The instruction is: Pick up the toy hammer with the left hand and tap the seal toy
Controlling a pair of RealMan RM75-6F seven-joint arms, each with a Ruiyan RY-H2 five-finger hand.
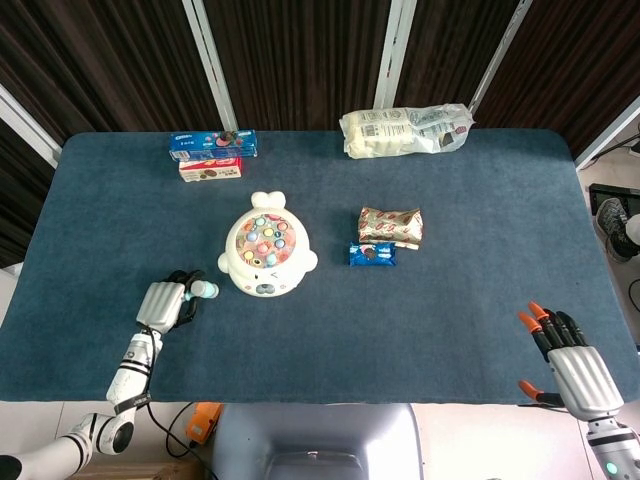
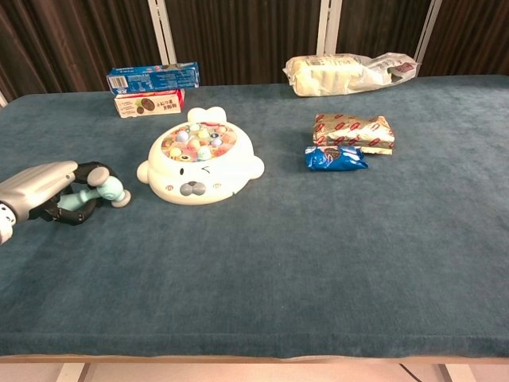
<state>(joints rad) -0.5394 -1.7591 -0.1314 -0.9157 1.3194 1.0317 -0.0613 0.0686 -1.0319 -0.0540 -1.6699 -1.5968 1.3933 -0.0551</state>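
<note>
Risk noted: the toy hammer [image 2: 95, 193] could be levered out of a shallow grasp during lifting, or the seal toy [image 2: 199, 162] could be nudged by the mallet head, which lies just beside it, to its left. The left hand [image 2: 49, 193] is curled around the handle low on the table; the fingers are loosening slightly, and firm closure cannot be confirmed. The right hand [image 1: 570, 356] is held well apart, fingers spread, holding nothing.
</note>
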